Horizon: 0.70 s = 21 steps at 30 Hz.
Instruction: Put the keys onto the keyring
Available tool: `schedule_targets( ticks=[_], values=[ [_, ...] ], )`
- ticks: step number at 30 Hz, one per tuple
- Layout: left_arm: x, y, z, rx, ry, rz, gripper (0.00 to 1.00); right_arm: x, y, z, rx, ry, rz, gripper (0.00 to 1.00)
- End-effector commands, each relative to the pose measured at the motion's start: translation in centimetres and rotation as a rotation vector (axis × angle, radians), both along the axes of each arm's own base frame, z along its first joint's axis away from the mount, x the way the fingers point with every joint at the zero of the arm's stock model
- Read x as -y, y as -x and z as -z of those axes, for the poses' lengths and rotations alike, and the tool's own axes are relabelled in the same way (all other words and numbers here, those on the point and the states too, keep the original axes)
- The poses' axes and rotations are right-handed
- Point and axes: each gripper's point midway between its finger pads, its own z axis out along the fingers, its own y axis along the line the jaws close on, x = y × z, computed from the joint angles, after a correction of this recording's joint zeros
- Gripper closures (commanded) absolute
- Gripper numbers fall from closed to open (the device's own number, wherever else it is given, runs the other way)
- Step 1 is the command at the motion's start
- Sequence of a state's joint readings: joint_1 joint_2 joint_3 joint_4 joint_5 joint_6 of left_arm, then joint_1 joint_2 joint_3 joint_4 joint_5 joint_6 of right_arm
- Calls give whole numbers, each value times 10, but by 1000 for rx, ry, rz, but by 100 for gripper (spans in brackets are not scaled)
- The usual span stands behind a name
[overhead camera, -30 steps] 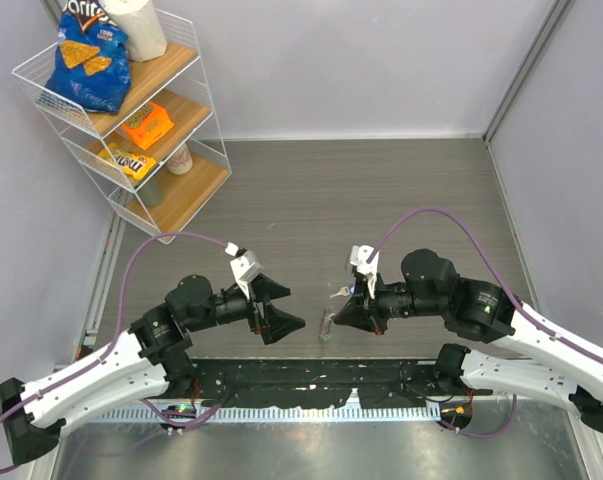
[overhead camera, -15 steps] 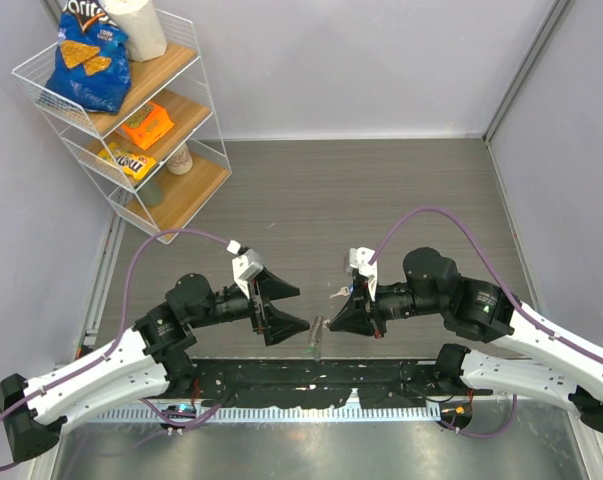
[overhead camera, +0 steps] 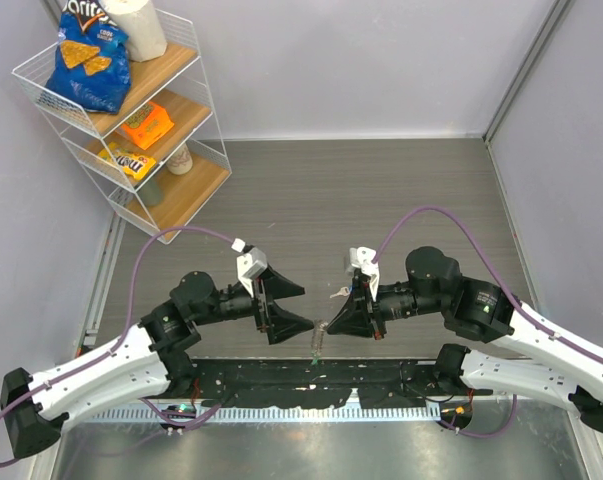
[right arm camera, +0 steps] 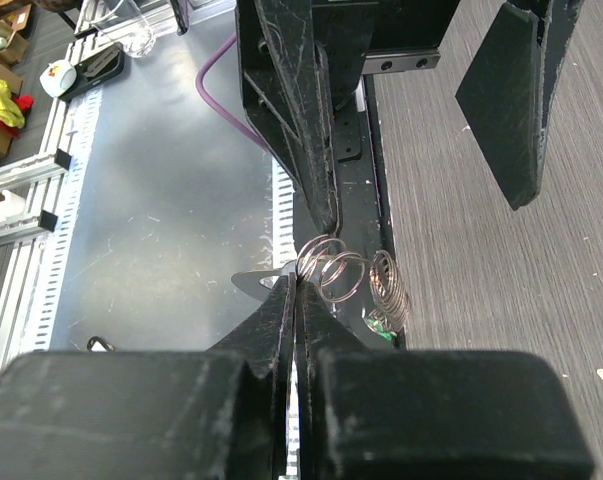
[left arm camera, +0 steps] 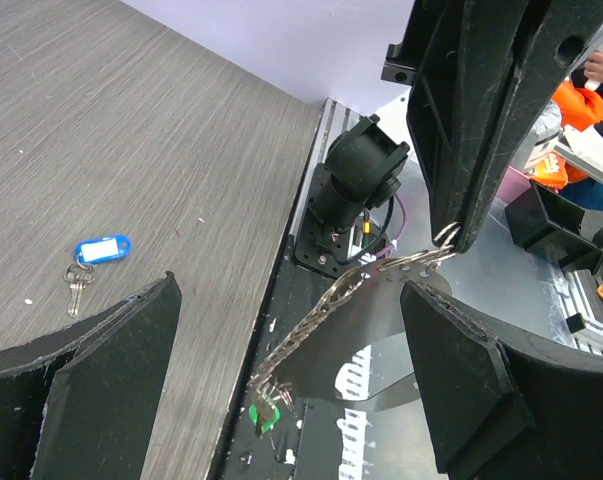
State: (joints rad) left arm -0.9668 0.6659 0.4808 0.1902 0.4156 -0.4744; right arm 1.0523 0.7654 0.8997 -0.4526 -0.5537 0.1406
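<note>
My right gripper [overhead camera: 330, 326] is shut on one end of the keyring [overhead camera: 319, 340], a floppy chain of thin silver rings. In the right wrist view its jaws [right arm camera: 297, 282] pinch a ring of the keyring [right arm camera: 333, 270]. The chain sags down to the small green piece [left arm camera: 265, 411] at its lower end, over the black base rail; the green piece also shows in the right wrist view [right arm camera: 380, 326]. My left gripper [overhead camera: 299, 306] is open and empty, its jaws standing wide, with the chain just beyond the tip of the nearer finger. The blue-tagged key [left arm camera: 102, 248] lies on the table.
A white wire shelf [overhead camera: 121, 110] with snack bags stands at the far left. The black base rail [overhead camera: 311, 385] and metal edge run along the table's near side, under the hanging chain. Grey walls close in the table on three sides.
My left gripper has moved right, toward the right gripper, and now has its near fingertip beside the chain. The right gripper has shifted slightly left, and the green end piece hangs a little lower.
</note>
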Motion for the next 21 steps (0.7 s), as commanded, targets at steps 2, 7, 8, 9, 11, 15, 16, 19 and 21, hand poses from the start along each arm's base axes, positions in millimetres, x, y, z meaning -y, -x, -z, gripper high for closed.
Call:
schedule_targets(
  ticks=[2, 7, 8, 9, 11, 15, 16, 19, 21],
  values=[
    [5, 0, -27, 35, 77, 11, 0, -2, 6, -40, 45, -123, -31, 95],
    [7, -1, -30, 32, 80, 13, 0, -2, 7, -38, 42, -118, -32, 95],
    [7, -1, -29, 30, 79, 13, 0, -2, 6, -37, 42, -116, -33, 95],
    [7, -1, -30, 32, 82, 13, 0, -2, 6, -37, 41, -114, -33, 95],
    [7, -1, -32, 32, 85, 12, 1, -2, 7, -35, 36, -107, -34, 95],
    [6, 0, -34, 33, 93, 15, 0, -4, 7, -30, 30, -92, -36, 95],
    [6, 0, -34, 33, 93, 13, 1, -5, 7, -28, 28, -88, -37, 95],
    [5, 0, -36, 33, 96, 14, 0, -7, 8, -26, 25, -81, -42, 95],
    [5, 0, -36, 32, 97, 14, 0, -9, 9, -24, 23, -74, -47, 94]
  ],
)
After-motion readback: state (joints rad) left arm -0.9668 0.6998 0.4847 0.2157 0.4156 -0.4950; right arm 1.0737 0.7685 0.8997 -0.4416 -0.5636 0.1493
